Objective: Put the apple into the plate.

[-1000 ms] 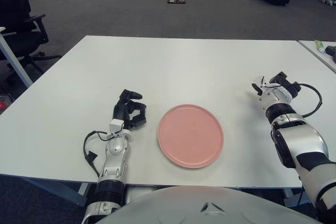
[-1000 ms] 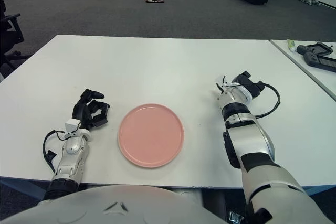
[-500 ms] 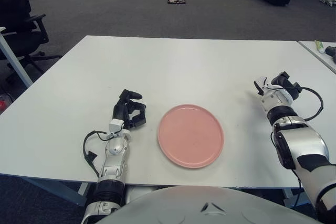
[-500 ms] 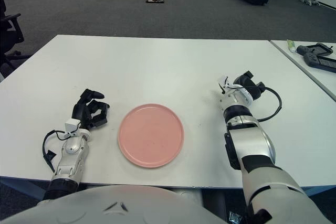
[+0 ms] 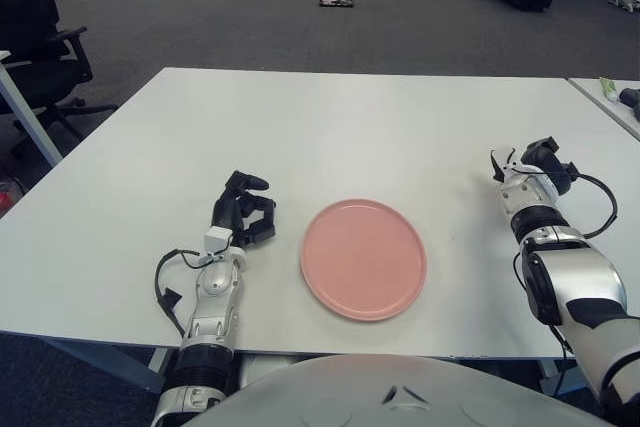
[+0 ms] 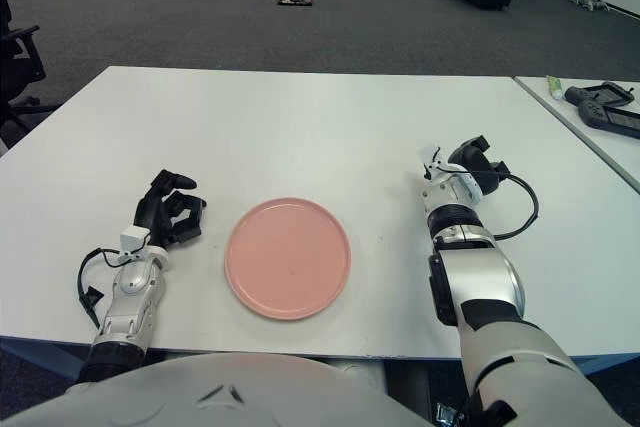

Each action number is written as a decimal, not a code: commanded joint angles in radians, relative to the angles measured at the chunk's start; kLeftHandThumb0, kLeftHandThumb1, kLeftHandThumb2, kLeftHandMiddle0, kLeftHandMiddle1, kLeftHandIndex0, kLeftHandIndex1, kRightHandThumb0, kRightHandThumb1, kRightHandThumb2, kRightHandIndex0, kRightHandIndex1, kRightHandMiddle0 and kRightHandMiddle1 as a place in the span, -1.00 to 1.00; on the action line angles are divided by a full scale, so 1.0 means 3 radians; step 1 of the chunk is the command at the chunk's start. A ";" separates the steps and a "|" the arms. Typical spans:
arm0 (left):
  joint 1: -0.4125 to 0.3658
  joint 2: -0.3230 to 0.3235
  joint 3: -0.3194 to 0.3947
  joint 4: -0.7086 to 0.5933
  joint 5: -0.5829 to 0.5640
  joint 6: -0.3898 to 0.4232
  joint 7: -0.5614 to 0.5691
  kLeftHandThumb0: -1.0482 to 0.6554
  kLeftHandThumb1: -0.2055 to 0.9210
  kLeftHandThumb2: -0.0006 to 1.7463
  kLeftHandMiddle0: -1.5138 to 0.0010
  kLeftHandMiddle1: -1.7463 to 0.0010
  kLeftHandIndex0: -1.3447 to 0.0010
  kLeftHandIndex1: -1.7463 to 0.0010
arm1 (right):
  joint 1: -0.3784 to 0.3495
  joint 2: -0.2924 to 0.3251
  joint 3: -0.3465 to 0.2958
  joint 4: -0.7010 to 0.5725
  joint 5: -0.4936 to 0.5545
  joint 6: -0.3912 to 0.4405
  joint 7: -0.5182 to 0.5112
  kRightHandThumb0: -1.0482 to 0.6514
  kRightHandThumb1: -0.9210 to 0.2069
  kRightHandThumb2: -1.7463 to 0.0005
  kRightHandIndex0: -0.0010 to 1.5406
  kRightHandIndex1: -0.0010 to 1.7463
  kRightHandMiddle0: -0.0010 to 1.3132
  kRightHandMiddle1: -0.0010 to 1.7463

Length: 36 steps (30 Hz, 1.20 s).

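Note:
No apple shows in either view. A round pink plate [image 5: 363, 259] lies bare on the white table [image 5: 330, 127], near its front edge. My left hand [image 5: 245, 212] shows just left of the plate, its dark fingers curled and holding nothing. My right hand [image 5: 540, 162] shows well to the right of the plate, a cable looping beside its wrist, fingers still fairly open with nothing in them.
A second table [image 6: 600, 122] stands at the far right with a black controller [image 6: 605, 107] and a small tube on it. A black office chair [image 5: 35, 47] is at the back left. A small dark object [image 5: 336, 2] lies on the floor beyond.
My right hand has drifted a little to the right, away from the plate. My left hand has shifted very slightly left. The plate has not moved.

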<state>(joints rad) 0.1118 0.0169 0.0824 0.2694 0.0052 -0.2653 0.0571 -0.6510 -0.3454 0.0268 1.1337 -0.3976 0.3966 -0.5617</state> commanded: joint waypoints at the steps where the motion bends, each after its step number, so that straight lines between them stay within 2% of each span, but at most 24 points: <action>1: 0.0096 0.0048 0.0043 -0.0013 -0.0059 0.0136 -0.0059 0.22 0.07 0.33 0.17 -0.73 0.42 -1.00 | 0.0398 0.0148 -0.0018 0.0152 0.0133 0.0126 0.0092 -0.21 -0.37 -0.05 -1.00 0.53 -0.50 0.91; 4: 0.0113 0.0049 0.0064 -0.0051 -0.0114 0.0121 -0.0110 0.22 0.07 0.34 0.17 -0.77 0.45 -1.00 | 0.0409 0.0150 -0.0014 0.0090 0.0128 0.0149 0.0060 -0.23 -0.39 -0.07 -1.00 0.58 -0.40 0.94; 14: 0.0154 0.0056 0.0095 -0.0127 -0.0158 0.0085 -0.0152 0.22 0.09 0.33 0.20 -0.79 0.46 -1.00 | 0.0469 0.0164 0.0000 -0.0100 0.0110 0.0202 -0.0006 -0.26 -0.26 -0.22 -0.99 0.80 -0.30 0.99; 16: 0.0165 0.0055 0.0103 -0.0146 -0.0170 0.0083 -0.0167 0.22 0.09 0.34 0.22 -0.82 0.45 -1.00 | 0.0473 0.0176 -0.0022 -0.0144 0.0127 0.0229 -0.0027 -0.27 -0.22 -0.26 -0.92 0.89 -0.27 1.00; 18: 0.0171 0.0051 0.0111 -0.0159 -0.0176 0.0091 -0.0172 0.22 0.09 0.35 0.23 -0.83 0.45 -1.00 | 0.0473 0.0183 -0.0054 -0.0164 0.0154 0.0232 -0.0040 -0.03 -0.18 -0.28 -0.71 0.85 -0.23 1.00; 21: 0.0175 0.0047 0.0120 -0.0168 -0.0172 0.0100 -0.0163 0.22 0.08 0.36 0.25 -0.84 0.43 -1.00 | 0.0497 0.0196 -0.0121 -0.0216 0.0199 0.0166 -0.0097 0.14 -0.01 -0.39 -0.42 0.83 -0.20 1.00; 25: 0.0183 0.0035 0.0128 -0.0177 -0.0176 0.0103 -0.0156 0.22 0.07 0.36 0.26 -0.85 0.41 -1.00 | 0.0539 0.0211 -0.0180 -0.0295 0.0221 0.0050 -0.0166 0.21 0.20 -0.58 -0.19 0.92 -0.24 1.00; 30: 0.0186 0.0022 0.0141 -0.0176 -0.0184 0.0081 -0.0145 0.22 0.06 0.36 0.25 -0.82 0.39 -1.00 | 0.0577 0.0206 -0.0206 -0.0347 0.0235 -0.0094 -0.0208 0.22 0.41 -0.72 0.02 0.87 -0.19 1.00; 36: 0.0192 0.0022 0.0146 -0.0175 -0.0177 0.0043 -0.0147 0.22 0.05 0.38 0.26 -0.86 0.40 -1.00 | 0.0592 0.0236 -0.0281 -0.0419 0.0289 -0.0271 -0.0294 0.23 0.52 -0.81 0.09 0.89 -0.14 1.00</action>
<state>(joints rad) 0.1639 0.0261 0.1226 0.2089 -0.0412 -0.2566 0.0125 -0.5443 -0.3189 -0.0389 0.9714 -0.3636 0.3143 -0.6688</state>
